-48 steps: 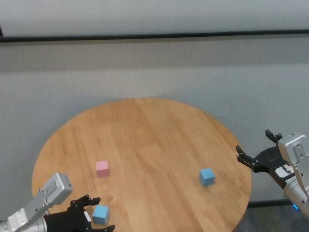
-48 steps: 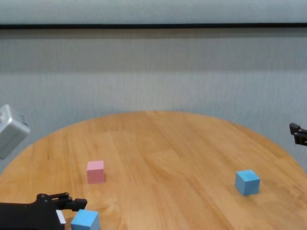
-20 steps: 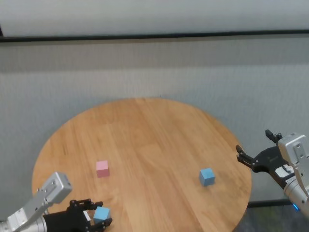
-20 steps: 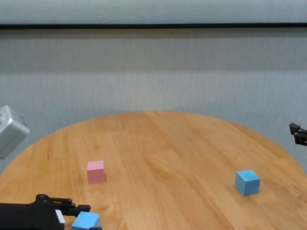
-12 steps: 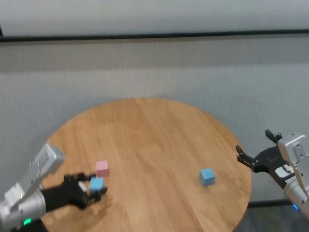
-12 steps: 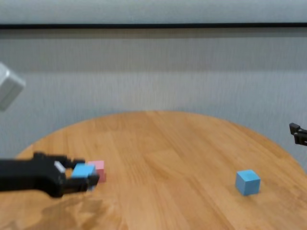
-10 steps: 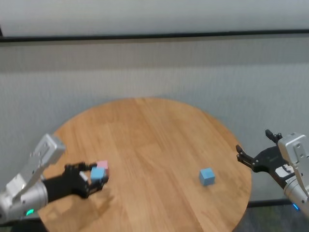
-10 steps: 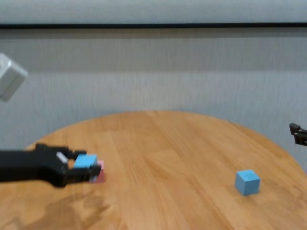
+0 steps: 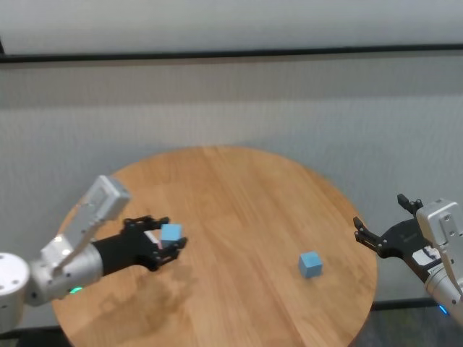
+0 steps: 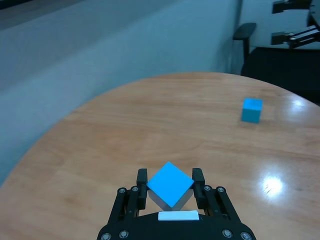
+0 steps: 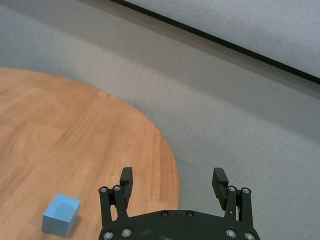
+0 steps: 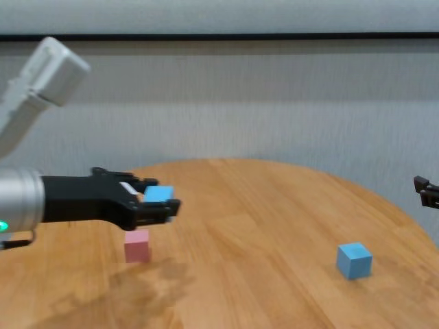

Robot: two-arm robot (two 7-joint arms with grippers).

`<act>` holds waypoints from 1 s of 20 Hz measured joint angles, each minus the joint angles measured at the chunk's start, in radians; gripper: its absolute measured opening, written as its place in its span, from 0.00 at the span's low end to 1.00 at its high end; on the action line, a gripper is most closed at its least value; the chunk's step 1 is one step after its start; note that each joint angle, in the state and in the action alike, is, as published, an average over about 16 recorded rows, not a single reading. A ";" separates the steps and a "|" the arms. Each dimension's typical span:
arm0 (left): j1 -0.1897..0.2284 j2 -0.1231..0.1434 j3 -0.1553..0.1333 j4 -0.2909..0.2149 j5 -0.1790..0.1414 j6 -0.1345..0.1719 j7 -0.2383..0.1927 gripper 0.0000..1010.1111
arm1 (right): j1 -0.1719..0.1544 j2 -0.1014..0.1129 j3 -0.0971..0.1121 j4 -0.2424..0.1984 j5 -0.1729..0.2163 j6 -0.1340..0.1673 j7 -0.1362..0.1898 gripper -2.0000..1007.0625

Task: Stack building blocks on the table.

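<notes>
Blocks are the job here, and you are carrying one now: the left gripper (image 12: 159,205) is clamping a blue block (image 12: 158,194) between half-closed fingers, held cornerwise in the left wrist view. A second ago that block was low at the near edge of the table (image 9: 239,188); you have lifted it and swung it up and forward, so it is now hanging in the air above and a little beyond the pink block (image 12: 136,246), which is sitting untouched on the wood. That means the pick is done and the placing is ahead of you; you will likely need to come back over the pink block and lower. The other blue block (image 9: 310,264) is waiting on the right side, well apart. Your right gripper (image 11: 172,187) is idling wide open and empty off the right rim.
</notes>
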State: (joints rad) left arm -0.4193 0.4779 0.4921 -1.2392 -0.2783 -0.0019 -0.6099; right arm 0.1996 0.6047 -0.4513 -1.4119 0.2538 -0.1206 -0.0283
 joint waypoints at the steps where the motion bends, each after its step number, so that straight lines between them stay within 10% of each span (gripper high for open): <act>1: -0.008 -0.008 0.006 0.006 0.004 0.004 -0.001 0.56 | 0.000 0.000 0.000 0.000 0.000 0.000 0.000 0.99; 11: -0.085 -0.094 0.069 0.103 0.042 0.034 -0.011 0.56 | 0.000 0.000 0.000 0.000 0.000 0.000 0.000 0.99; 20: -0.153 -0.181 0.085 0.261 0.076 -0.006 0.027 0.56 | 0.000 0.000 0.000 0.000 0.000 0.000 0.000 0.99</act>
State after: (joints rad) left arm -0.5726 0.2967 0.5768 -0.9783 -0.2018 -0.0075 -0.5833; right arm 0.1996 0.6047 -0.4513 -1.4119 0.2538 -0.1206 -0.0283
